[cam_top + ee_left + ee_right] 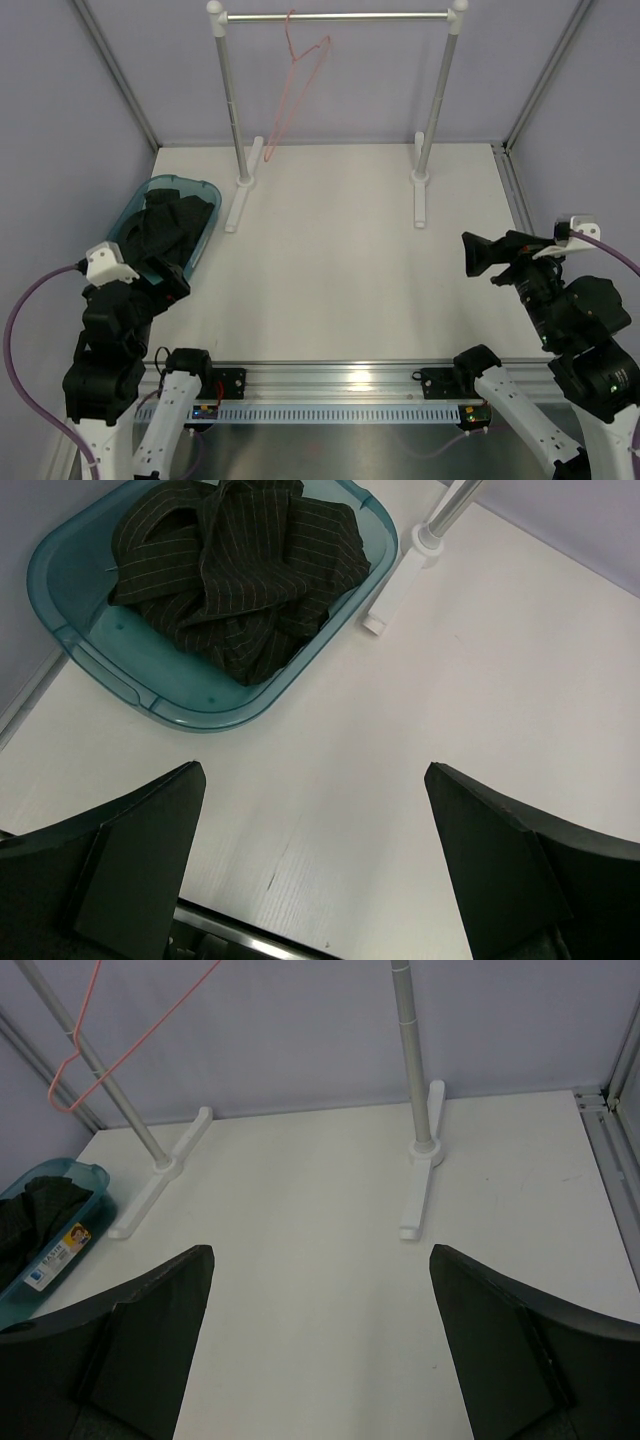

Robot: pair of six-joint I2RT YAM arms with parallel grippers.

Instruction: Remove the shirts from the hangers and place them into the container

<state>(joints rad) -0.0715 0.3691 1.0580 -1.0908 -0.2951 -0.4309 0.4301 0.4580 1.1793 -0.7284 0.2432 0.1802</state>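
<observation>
Both spread apart: left fingers (130, 850), right fingers (140, 1340); white table (330, 270), lavender walls (60, 120); shirt (240, 570) in tub (110, 670).

Robot lab cell: lavender panels (360, 90), aluminium framing (116, 75).

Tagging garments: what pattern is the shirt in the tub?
Shirt: black, thin pale pinstripes; left wrist view.

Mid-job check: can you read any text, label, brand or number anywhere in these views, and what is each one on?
Sticker on the long side wall of the teal tub: it has a small coloured picture and a white printed patch, but the print is too small and blurred to read.
Black shirt in the tub: pinstripes only, no visible tag or print.
No other text, number or sign is legible in any view.
</observation>
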